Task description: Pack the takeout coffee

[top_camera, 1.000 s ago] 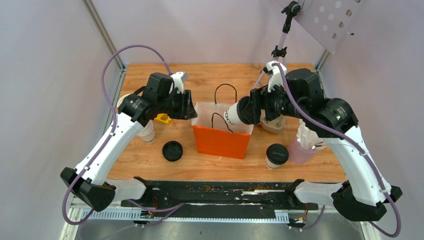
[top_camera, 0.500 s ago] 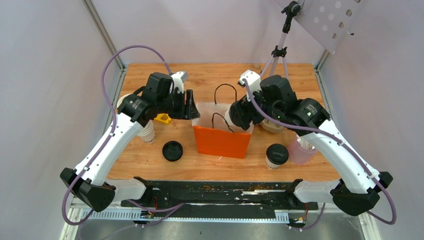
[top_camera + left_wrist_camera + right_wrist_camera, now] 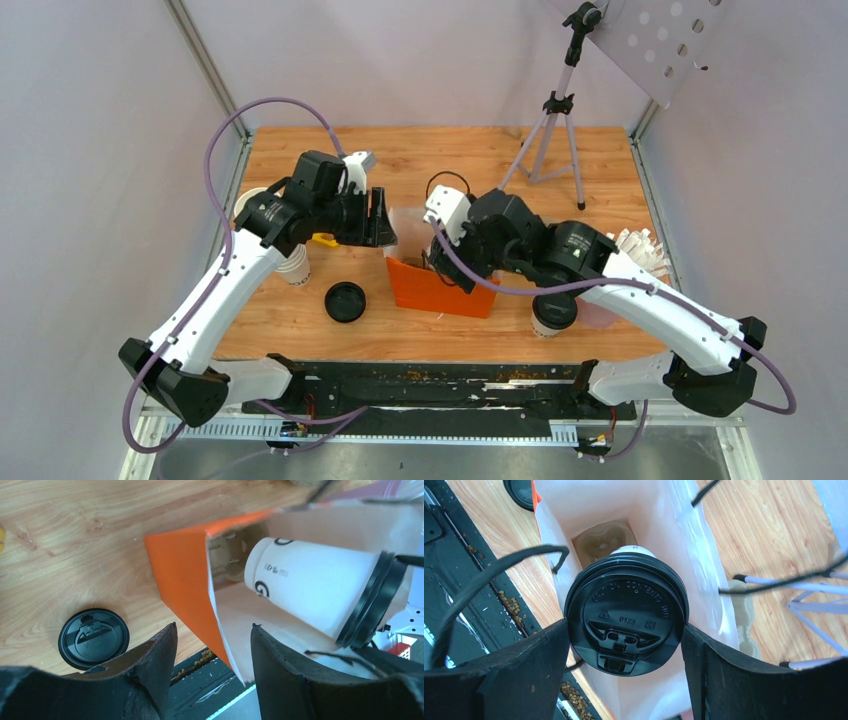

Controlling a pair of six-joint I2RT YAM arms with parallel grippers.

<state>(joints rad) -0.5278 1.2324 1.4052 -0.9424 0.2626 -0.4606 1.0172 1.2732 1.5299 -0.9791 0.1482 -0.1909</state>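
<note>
Across the wooden tabletop (image 3: pixel 420 150), the biggest thing is the orange paper bag (image 3: pixel 440 290), which stands open at the middle between my two arms. My right gripper (image 3: pixel 624 647) reaches over the bag's mouth from the right and pinches a coffee cup (image 3: pixel 310 592), one finger on either side of the cup's top at the black lid. The cup is tilted, with its base pointing down into the bag and its lid towards my wrist. Most of the cup sits inside the bag's white walls, above a brown cardboard tray (image 3: pixel 601 542) at the bottom; I cannot tell whether the base touches it. My left gripper (image 3: pixel 212 635) is at the bag's left edge with its fingers spread. The rim of the bag's left wall runs through the gap between them, and I cannot tell whether either finger touches the paper. A second coffee cup (image 3: pixel 553 310), lid on, stands upright on the tabletop near and right of the bag, partly under my right arm. A loose black lid (image 3: pixel 345 301) lies flat on the tabletop to the near left of the bag, apart from it.
</note>
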